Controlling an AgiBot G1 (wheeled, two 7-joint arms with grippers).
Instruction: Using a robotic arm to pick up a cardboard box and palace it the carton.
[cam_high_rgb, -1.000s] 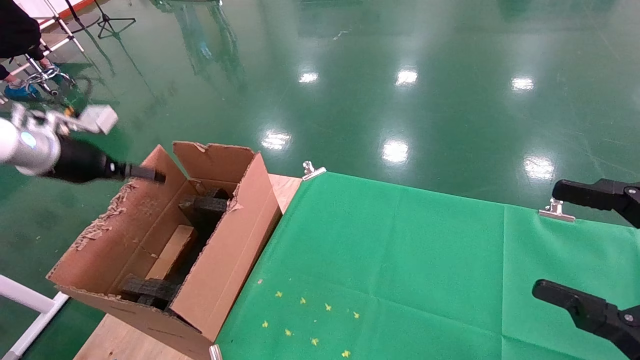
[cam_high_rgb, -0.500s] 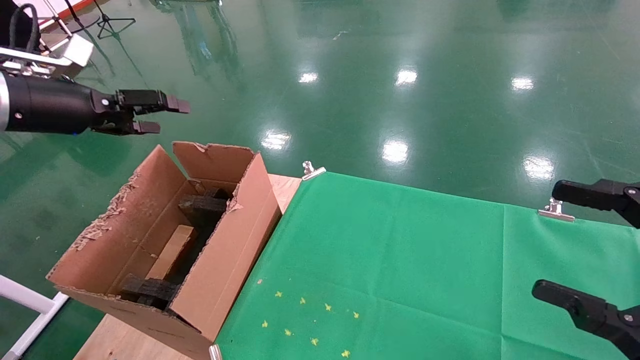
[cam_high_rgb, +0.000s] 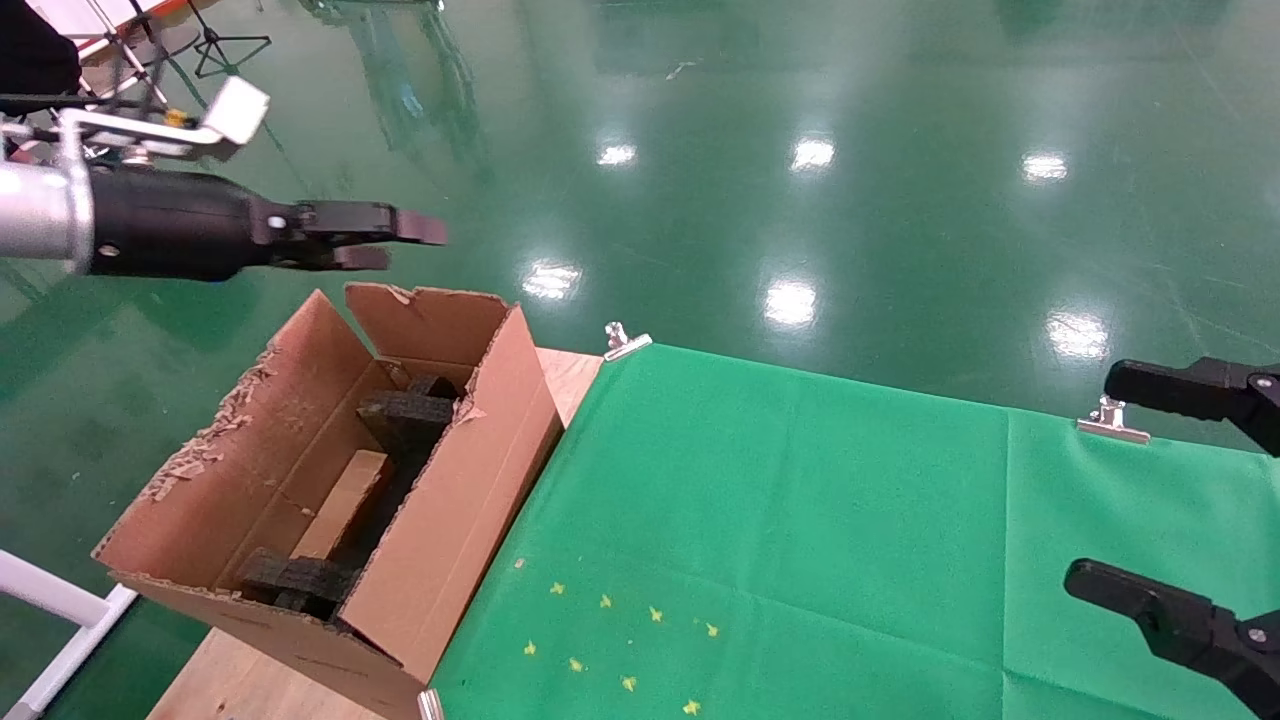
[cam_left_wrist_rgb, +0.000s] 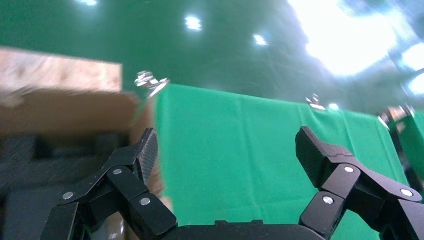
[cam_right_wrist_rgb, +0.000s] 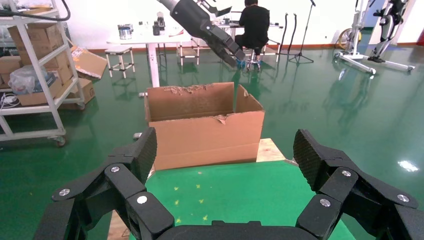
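The carton (cam_high_rgb: 450, 520) stands open at the table's left end, with ragged flaps and black foam blocks (cam_high_rgb: 405, 412) inside. The small cardboard box (cam_high_rgb: 345, 500) lies inside it between the foam blocks. My left gripper (cam_high_rgb: 405, 245) is open and empty, in the air above the carton's far end. In the left wrist view its fingers (cam_left_wrist_rgb: 227, 150) frame bare green cloth, with the carton (cam_left_wrist_rgb: 65, 105) blurred at the side. My right gripper (cam_high_rgb: 1095, 480) is open and empty at the table's right edge. It also shows in the right wrist view (cam_right_wrist_rgb: 226, 150), facing the carton (cam_right_wrist_rgb: 205, 135).
Green cloth (cam_high_rgb: 800, 520) covers the table, held by metal clips (cam_high_rgb: 627, 340) (cam_high_rgb: 1112, 420). Small yellow marks (cam_high_rgb: 620, 640) lie near the front. Bare wood (cam_high_rgb: 230, 680) shows under the carton. A white frame (cam_high_rgb: 50, 600) stands lower left. Shelves (cam_right_wrist_rgb: 35, 75) and a seated person (cam_right_wrist_rgb: 255, 25) are beyond.
My left arm has risen from the carton's far left flap and swung right, above the carton's far end. The cardboard box stays in the carton. The right arm has not moved.
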